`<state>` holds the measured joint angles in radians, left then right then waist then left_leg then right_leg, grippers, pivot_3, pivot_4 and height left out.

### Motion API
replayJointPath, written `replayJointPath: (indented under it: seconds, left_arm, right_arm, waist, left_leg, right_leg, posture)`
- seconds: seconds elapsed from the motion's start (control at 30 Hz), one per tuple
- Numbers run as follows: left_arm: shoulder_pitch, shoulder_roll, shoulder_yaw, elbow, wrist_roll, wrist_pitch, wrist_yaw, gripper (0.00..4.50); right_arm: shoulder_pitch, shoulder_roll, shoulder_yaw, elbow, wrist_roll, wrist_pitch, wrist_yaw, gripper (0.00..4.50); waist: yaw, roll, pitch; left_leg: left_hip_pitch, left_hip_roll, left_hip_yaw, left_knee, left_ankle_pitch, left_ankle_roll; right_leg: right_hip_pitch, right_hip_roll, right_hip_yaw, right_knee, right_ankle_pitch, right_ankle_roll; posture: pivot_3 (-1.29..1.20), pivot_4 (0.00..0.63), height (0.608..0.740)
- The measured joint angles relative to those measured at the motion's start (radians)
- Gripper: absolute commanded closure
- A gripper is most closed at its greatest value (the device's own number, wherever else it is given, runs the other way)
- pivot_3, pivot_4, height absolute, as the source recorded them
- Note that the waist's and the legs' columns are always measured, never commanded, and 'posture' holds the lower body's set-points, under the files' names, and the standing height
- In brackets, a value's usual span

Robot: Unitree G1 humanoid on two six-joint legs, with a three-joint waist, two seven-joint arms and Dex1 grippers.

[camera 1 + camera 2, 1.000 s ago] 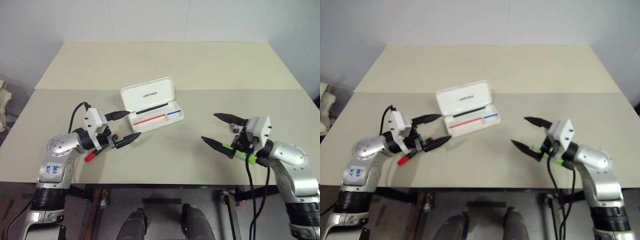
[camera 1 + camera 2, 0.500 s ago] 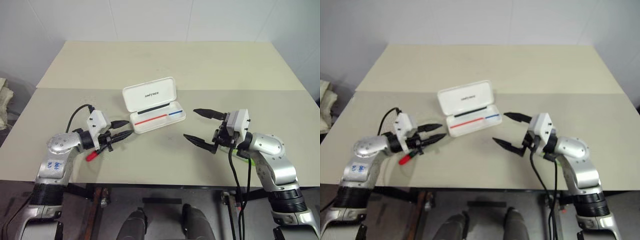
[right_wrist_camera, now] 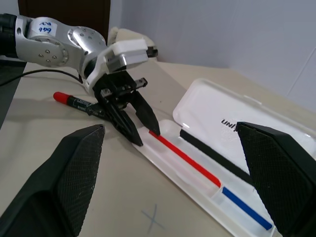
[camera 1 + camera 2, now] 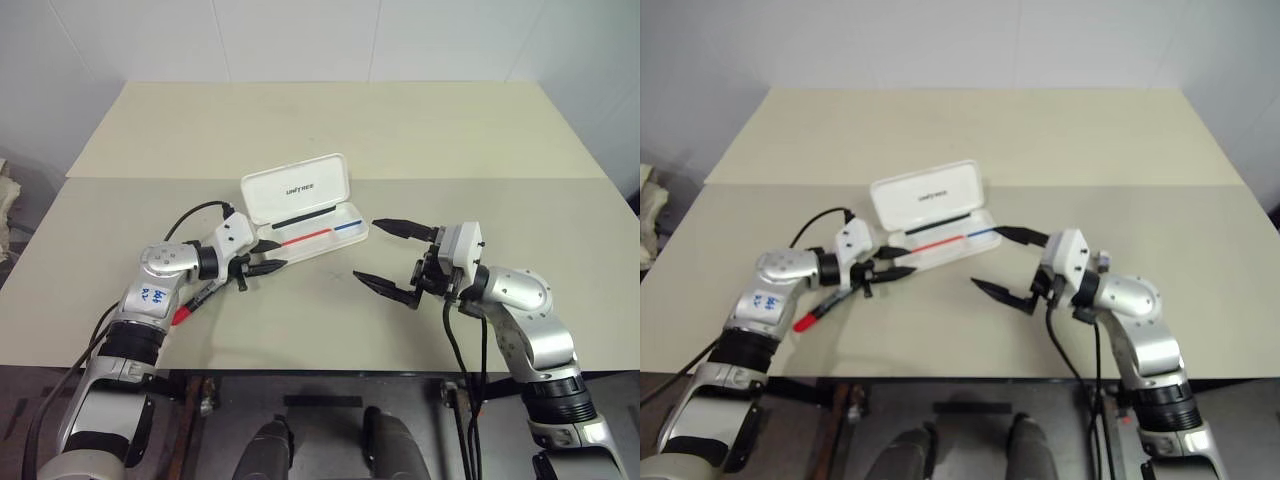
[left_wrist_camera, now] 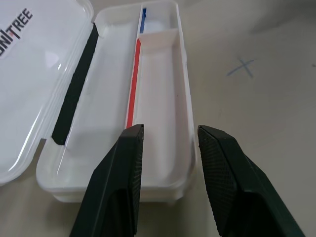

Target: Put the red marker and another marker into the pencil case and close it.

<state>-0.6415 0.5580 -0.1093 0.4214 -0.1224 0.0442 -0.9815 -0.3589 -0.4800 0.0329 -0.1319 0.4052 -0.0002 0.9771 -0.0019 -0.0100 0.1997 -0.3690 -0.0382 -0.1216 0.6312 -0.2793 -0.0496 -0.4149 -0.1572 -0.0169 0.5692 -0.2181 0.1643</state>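
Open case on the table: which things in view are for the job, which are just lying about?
Job: pencil case; red marker.
Lying about: red strip, blue strip and black strip in the case; blue cross on the table.

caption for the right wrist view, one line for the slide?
Left gripper poised at the open pencil case, red marker lying on the table behind it, right gripper's jaws wide open.
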Motion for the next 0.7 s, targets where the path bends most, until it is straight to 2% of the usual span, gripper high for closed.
replayJointPath:
  seconds: [0.7]
  left_arm:
    - [-0.166, -0.049, -0.119, 0.145, 0.137, 0.035, -0.056, 2.68]
  right_arm:
    - [-0.021, 0.043, 0.003, -0.005, -0.023, -0.024, -0.032, 0.00]
  waist:
    - [-0.001, 0.000, 0.000]
  left_leg:
    - [0.000, 0.000, 0.000, 0.000, 0.000, 0.000]
  right_leg:
    - [0.000, 0.001, 0.000, 0.001, 0.000, 0.000]
  posture:
    - [0.00, 0.150, 0.740]
